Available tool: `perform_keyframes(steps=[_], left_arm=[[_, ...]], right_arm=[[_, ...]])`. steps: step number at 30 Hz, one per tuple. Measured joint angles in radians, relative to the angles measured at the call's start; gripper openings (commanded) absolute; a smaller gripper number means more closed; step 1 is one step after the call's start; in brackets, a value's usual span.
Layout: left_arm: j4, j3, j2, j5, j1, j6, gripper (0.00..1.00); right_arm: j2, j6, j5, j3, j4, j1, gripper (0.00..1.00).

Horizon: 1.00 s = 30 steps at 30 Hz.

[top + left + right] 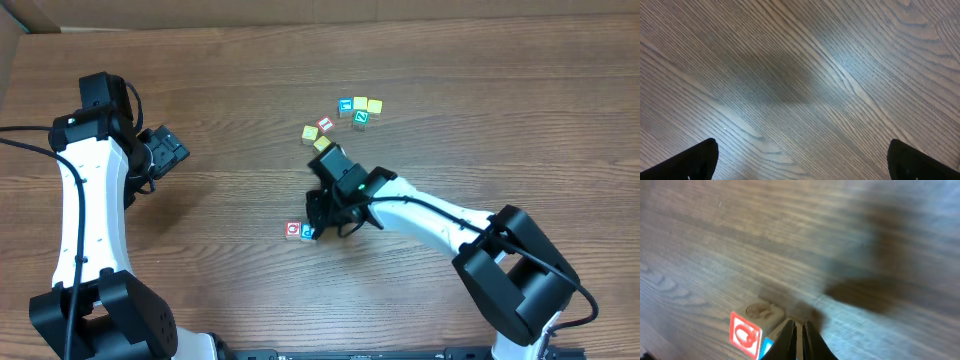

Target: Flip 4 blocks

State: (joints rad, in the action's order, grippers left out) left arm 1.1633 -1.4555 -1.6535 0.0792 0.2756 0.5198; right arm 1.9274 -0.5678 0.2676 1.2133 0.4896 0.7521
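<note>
Overhead view of a wooden table [200, 80]. The red Q block [292, 229] and blue P block [307, 234] sit touching near the middle. The green Z block [360, 117] lies farther back among yellow cubes [360, 103]. The pair is probably being worked on now and the Z remains; flipped faces cannot be told. The right gripper [312, 222] points down just beside the P block, fingers pinched together, holding nothing. The left gripper [802, 160] hangs wide over bare wood, far left.
</note>
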Motion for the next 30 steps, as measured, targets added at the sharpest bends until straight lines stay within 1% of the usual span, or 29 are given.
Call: perform_keyframes(steps=[5,16,23,26,30], left_arm=[[0.0,0.0,0.0,0.0,0.0,0.0,1.0],[0.0,0.0,0.0,0.0,0.0,0.0,1.0],[0.0,0.0,0.0,0.0,0.0,0.0,1.0],[0.0,0.0,0.0,0.0,0.0,0.0,1.0],[0.0,0.0,0.0,0.0,0.0,0.0,1.0]], right_arm=[[0.0,0.03,0.034,0.029,-0.021,-0.041,0.08],[0.001,0.053,0.032,0.074,-0.086,-0.032,0.07],[0.054,0.079,0.029,0.078,-0.084,0.031,0.07],[0.06,0.085,0.011,0.079,-0.058,0.068,0.07],[0.06,0.093,-0.015,0.078,-0.013,0.082,0.07]])
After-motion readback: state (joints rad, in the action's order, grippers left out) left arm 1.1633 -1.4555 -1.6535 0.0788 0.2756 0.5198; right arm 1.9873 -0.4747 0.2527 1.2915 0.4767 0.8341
